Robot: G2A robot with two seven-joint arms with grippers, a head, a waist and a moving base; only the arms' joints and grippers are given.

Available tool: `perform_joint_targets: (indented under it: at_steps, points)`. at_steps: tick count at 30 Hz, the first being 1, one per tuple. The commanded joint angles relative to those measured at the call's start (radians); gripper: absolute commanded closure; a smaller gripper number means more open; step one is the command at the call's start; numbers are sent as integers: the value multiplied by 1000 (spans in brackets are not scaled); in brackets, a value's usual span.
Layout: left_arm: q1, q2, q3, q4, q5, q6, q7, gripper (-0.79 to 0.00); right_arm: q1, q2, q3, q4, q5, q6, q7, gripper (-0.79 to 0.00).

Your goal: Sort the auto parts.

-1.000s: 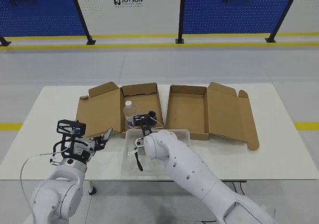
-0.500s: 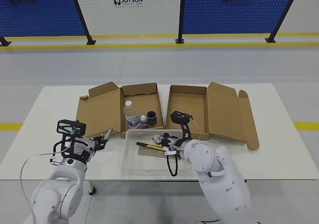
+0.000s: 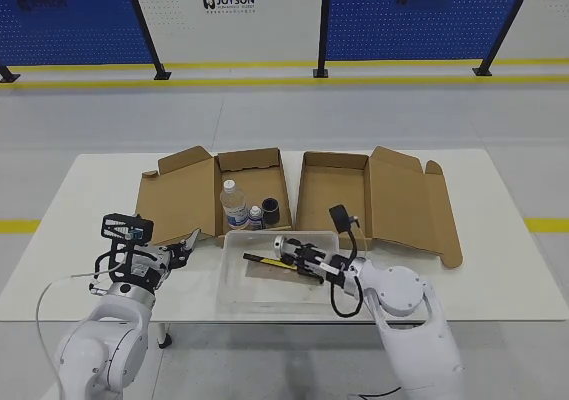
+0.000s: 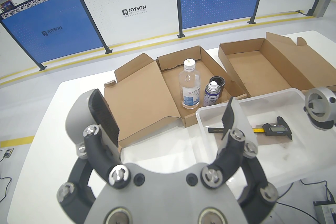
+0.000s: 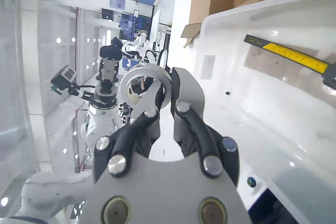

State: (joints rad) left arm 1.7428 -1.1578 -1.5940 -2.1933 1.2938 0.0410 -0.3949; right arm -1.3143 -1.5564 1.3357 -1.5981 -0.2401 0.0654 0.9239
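My right gripper [image 5: 166, 83], pinching the metal ring [image 5: 143, 68], has risen and now hangs over the clear bin [image 3: 254, 292].

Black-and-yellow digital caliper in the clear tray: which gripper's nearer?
Right. The right gripper, shut on a silver metal ring, hovers over the clear tray close to the caliper; the left gripper, open, hangs outside the tray.

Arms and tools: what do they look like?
The left arm and right arm have rounded white shells. The left tool and right tool: silver base plate, black linkages with silver screws, grey fingers with black pads. A black cable loops beside right wrist.
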Motion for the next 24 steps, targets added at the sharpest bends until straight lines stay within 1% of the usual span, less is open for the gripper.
perform_joint_targets:
  at_steps: [1,4,8,10,15,18,20,24]
  points:
    - [0,0,0,0,0,0,0,-785,12,4,-1,10,-6,-5,3,0]
    - [0,0,0,0,0,0,0,-785,30,12,-2,11,-31,-2,3,0]
    - [0,0,0,0,0,0,0,-785,51,24,6,-20,-124,-5,-37,0]
    - [0,0,0,0,0,0,0,-785,64,32,11,-43,-214,16,-65,0]
    - [0,0,0,0,0,0,0,-785,121,51,9,-98,-518,129,-107,0]
    - [0,0,0,0,0,0,0,-785,181,60,-4,-73,-689,197,-99,0]
    - [0,0,0,0,0,0,0,-785,226,63,-13,-34,-777,232,-82,0]
    - [0,0,0,0,0,0,0,-785,323,69,-31,86,-918,253,-55,0]
